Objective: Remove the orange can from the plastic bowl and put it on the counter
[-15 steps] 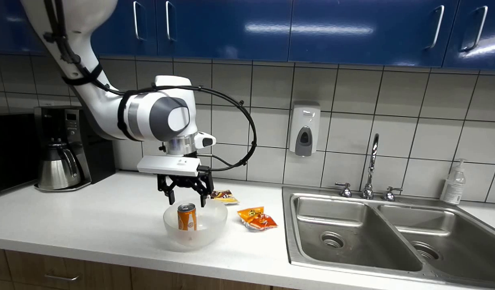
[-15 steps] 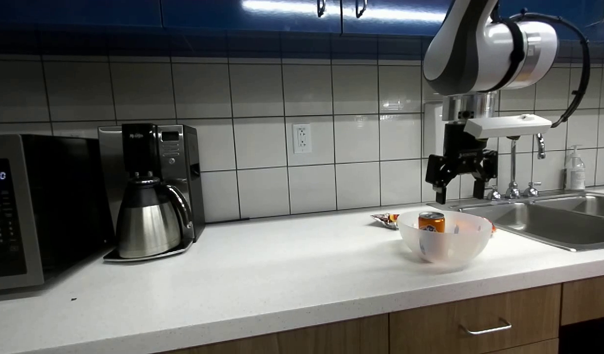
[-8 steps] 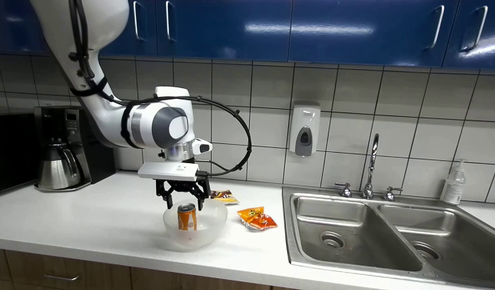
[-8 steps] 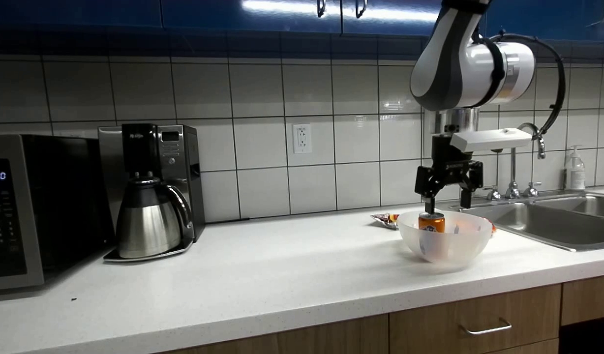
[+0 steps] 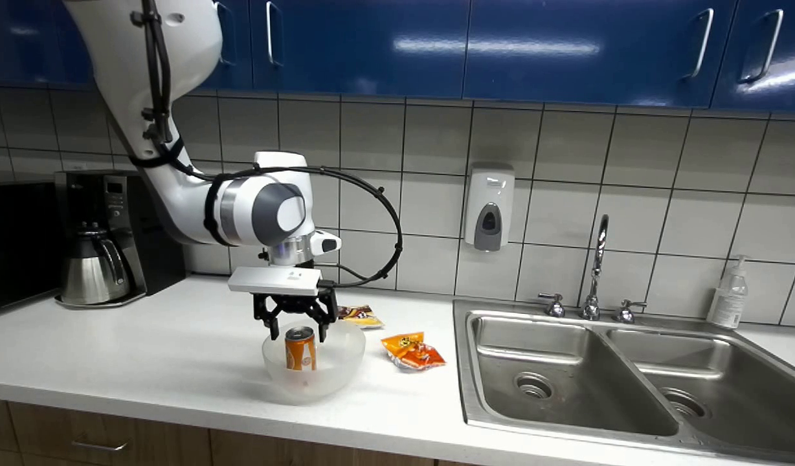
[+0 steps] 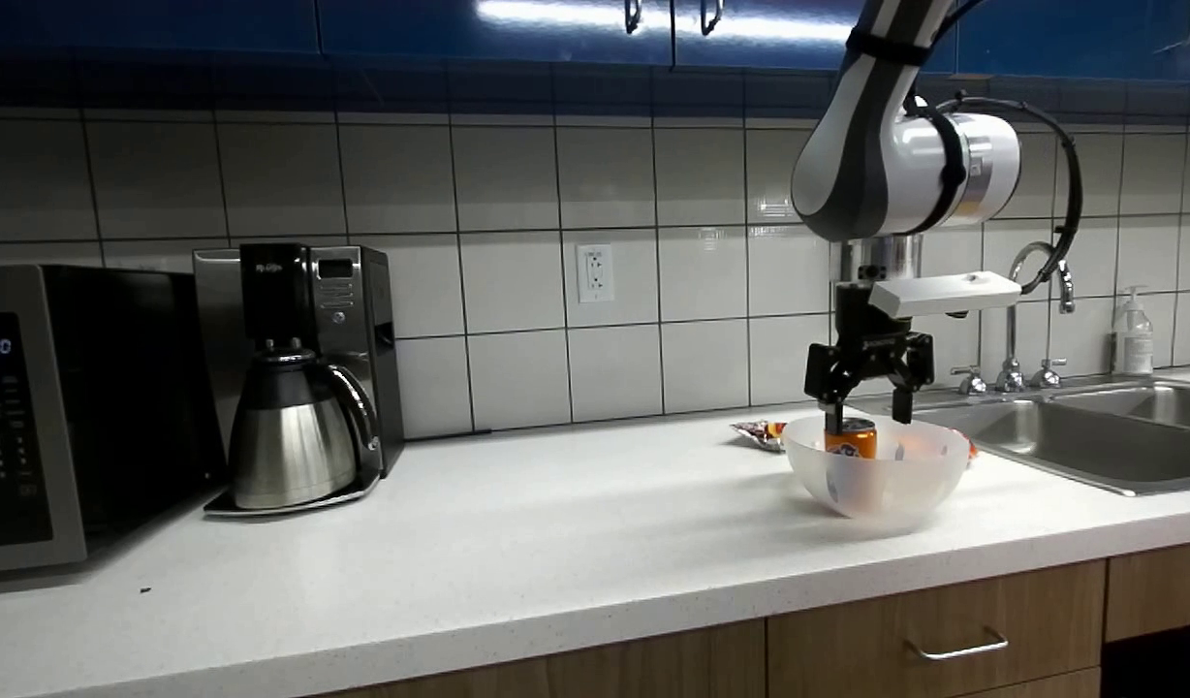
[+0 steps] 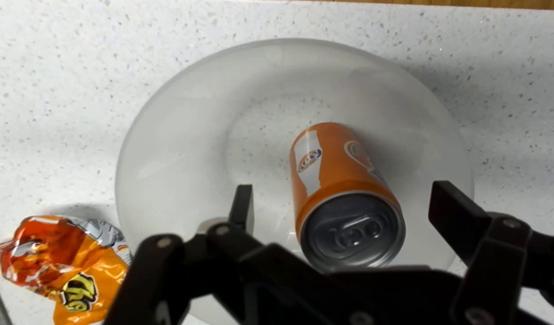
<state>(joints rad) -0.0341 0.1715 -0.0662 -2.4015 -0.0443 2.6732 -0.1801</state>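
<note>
"Where's the orange cylindrical drink can (image 7: 338, 178)?"
"Upright in the wide translucent plastic bowl (image 7: 182, 144); the black two-fingered gripper (image 7: 342, 203) is spread, empty."
"Risk?"
"The can looks off-centre between the fingers (image 7: 458, 221): uneven closing might tip it, lowering might snag the bowl."

In both exterior views I have blue cabinets (image 5: 371, 52) across the top, a coffee maker (image 6: 299, 378) at left beside a microwave (image 6: 120, 417), and a tap (image 5: 595, 278) and pump bottle (image 5: 729, 299) at right. My wrist view shows a crumpled orange snack packet (image 7: 69, 266) at lower left.
</note>
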